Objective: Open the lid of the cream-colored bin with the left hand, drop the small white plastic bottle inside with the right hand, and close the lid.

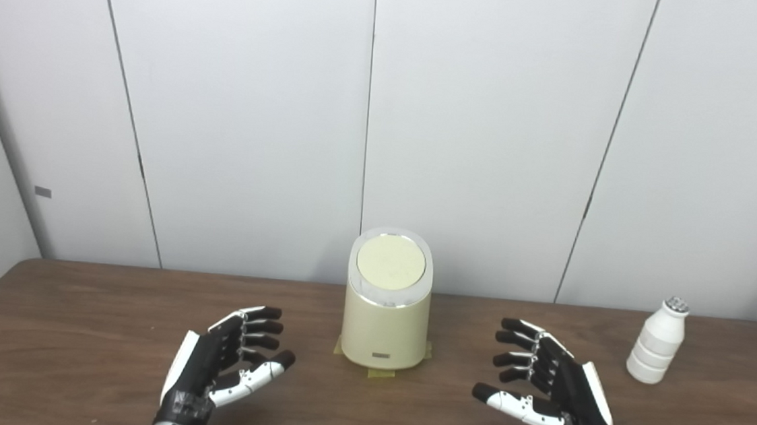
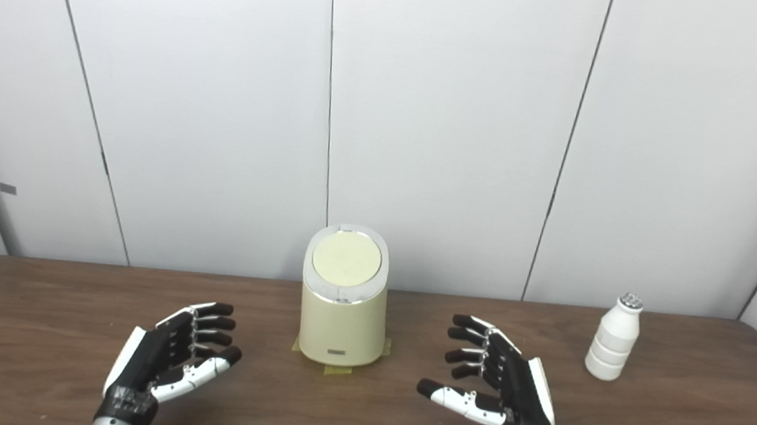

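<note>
The cream-colored cylindrical plastic bin (image 1: 386, 314) is placed upright near the middle of the brown wooden table (image 1: 72, 323), close to the far edge and in front of the white panelled wall (image 1: 251, 108). Its round flat lid (image 1: 391, 262) is seen closed on the top, surrounded by a shiny silver rim. A small dark label is seen low on the front of the bin, and pieces of yellowish tape (image 1: 381, 373) are seen under its base, sticking out on the table.

The small white ribbed plastic bottle (image 1: 657, 341) is standing upright on the table, well apart from the bin, on the right side. Its top is closed by a silvery cap.

The left hand (image 1: 221, 362), black with white parts, is held low over the table to the left of the bin, not touching it. Its fingers (image 1: 261, 328) are spread apart and slightly bent, and nothing is held in them.

The right hand (image 1: 550, 388) is held in the same way to the right of the bin, between the bin and the bottle, apart from both. Its fingers (image 1: 517, 345) are also opened and a little curved, and nothing is gripped. The palms of both hands are turned toward each other.
</note>
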Motion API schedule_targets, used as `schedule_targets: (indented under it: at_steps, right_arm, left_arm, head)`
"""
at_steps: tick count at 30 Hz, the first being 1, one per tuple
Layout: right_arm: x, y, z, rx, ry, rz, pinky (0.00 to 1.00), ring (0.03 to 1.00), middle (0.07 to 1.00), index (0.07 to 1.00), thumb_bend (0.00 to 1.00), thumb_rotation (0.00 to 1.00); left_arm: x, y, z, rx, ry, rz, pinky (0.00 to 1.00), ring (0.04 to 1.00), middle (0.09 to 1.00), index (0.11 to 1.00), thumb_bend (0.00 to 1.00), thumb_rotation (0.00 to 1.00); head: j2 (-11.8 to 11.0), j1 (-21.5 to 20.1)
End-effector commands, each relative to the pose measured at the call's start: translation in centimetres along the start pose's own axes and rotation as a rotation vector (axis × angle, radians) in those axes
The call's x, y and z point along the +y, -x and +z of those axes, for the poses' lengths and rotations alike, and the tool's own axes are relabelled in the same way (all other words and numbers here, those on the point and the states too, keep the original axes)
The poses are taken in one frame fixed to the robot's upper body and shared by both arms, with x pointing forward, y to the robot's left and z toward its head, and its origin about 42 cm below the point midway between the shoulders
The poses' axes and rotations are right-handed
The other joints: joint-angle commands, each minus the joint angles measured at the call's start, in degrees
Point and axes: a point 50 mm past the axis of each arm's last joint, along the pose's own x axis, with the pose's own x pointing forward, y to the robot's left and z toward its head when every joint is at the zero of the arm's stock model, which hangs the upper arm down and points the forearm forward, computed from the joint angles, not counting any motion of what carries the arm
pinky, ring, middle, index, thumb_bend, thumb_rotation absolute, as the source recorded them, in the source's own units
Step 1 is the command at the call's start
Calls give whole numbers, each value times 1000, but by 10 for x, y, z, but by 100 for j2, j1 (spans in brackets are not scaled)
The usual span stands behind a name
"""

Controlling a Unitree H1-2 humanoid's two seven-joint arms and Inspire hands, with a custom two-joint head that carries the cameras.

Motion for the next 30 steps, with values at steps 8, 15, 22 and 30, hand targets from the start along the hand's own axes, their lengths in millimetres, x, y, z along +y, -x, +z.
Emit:
schedule_targets:
  at_steps: [8,15,22,30]
  right_arm:
    - [-1,-10,21,-87,-13,-12,490,594,714,734,768,170]
    - [-1,-11,22,-95,-4,-8,502,604,710,729,773,175]
    - [0,-10,22,-95,-7,-8,511,610,711,727,775,175]
    - [2,-14,18,-95,3,-3,505,601,707,725,773,179]
  left_arm:
    - [5,-12,20,-102,-12,8,550,651,700,749,700,223]
    - [5,-11,20,-100,-10,9,546,653,703,753,702,235]
    - [5,-11,20,-103,-13,8,546,654,705,755,701,237]
    - [2,-15,23,-134,-13,25,531,640,700,753,703,248]
  head:
    - [-2,4]
    - [-2,4]
    - [-30,-5]
    - [-136,40]
